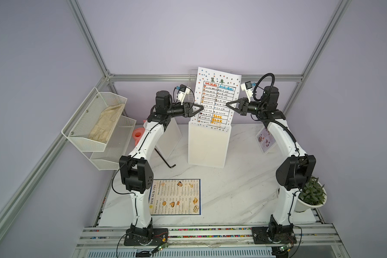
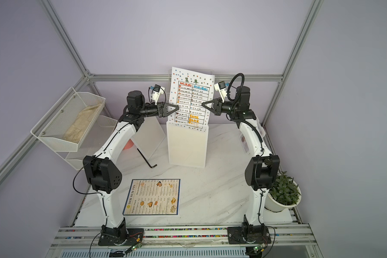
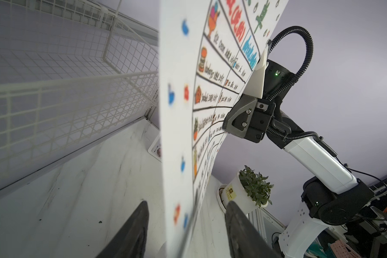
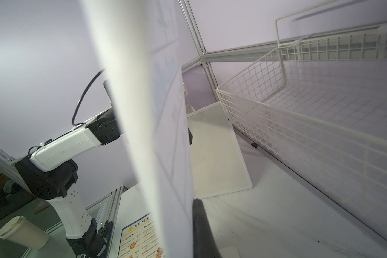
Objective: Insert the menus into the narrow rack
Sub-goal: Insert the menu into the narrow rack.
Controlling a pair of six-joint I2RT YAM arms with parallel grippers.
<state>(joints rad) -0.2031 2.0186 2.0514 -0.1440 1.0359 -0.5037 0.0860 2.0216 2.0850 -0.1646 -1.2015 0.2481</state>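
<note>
While the right pincer (image 1: pixel 228 104) is pressed together on the right edge of the white sheet (image 1: pixel 217 96), the left pincer (image 1: pixel 200 108) stands spread around the left edge. In its wrist view both dark fingers (image 3: pixel 132 230) flank the paper with a gap on each side.

Sheet: thin rectangular paper, hand-drawn table, coloured dots round the border. It stands upright, slightly bowed and skewed. Its lower edge sits at the mouth of the rack (image 1: pixel 207 147), behind the front wall.

Rack: tall flat box in frosted white plastic, standing on the marbled white table (image 1: pixel 232 189).

DIM SUM INN menu (image 1: pixel 177 197) lies flat near the table's front, dark-blue border, just beside the left arm's elbow. Special Menu card (image 1: pixel 264 139) is propped at the right side, partly hidden behind the right forearm.

Both arms arch up from the front rail with wrists bent level. The pincers point inward at each other, at about mid-sheet height.
</note>
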